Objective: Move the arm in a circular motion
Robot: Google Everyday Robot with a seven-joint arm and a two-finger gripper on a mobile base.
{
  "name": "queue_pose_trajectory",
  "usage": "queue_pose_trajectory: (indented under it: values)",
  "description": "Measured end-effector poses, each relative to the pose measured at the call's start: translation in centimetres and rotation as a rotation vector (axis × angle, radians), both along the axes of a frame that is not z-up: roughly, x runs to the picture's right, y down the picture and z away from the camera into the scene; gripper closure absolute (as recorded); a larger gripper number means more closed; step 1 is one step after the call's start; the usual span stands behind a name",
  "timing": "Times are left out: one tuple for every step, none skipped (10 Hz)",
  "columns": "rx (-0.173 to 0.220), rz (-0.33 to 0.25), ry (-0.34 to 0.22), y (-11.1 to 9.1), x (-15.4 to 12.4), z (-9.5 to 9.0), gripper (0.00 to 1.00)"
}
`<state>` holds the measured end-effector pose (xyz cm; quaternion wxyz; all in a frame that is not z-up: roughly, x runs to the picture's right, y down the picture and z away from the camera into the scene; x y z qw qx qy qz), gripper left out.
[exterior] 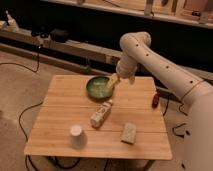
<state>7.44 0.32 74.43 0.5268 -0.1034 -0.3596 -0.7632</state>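
The arm point(150, 60) is cream-white, made of thick rounded segments with small dark dots. It reaches in from the right and bends down over the far side of the wooden table point(60, 120). Its small tan gripper point(113, 81) hangs well above the right rim of a green bowl point(97, 87).
On the table stand a white cup point(76, 135) at the front left, a small carton point(101, 113) lying in the middle and a pale sponge-like block point(129, 132) at the front right. A red object point(156, 99) sits at the right edge. Cables run over the floor; a dark bench lies behind.
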Motion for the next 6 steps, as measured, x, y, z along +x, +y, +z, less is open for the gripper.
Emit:
queue_pose_trajectory:
  values:
    - [-0.013, -0.012, -0.03, 1.0, -0.8, -0.9, 0.2]
    - [-0.031, -0.026, -0.063, 2.5, -1.5, -2.2, 0.2]
    - [-0.046, -0.037, -0.084, 4.1, -1.5, -3.3, 0.2]
    - [-0.056, -0.042, -0.094, 5.2, -1.4, -3.9, 0.2]
    - [-0.07, -0.052, -0.115, 7.0, -0.9, -5.1, 0.2]
    - [-0.08, -0.057, -0.125, 8.2, -0.4, -5.8, 0.2]
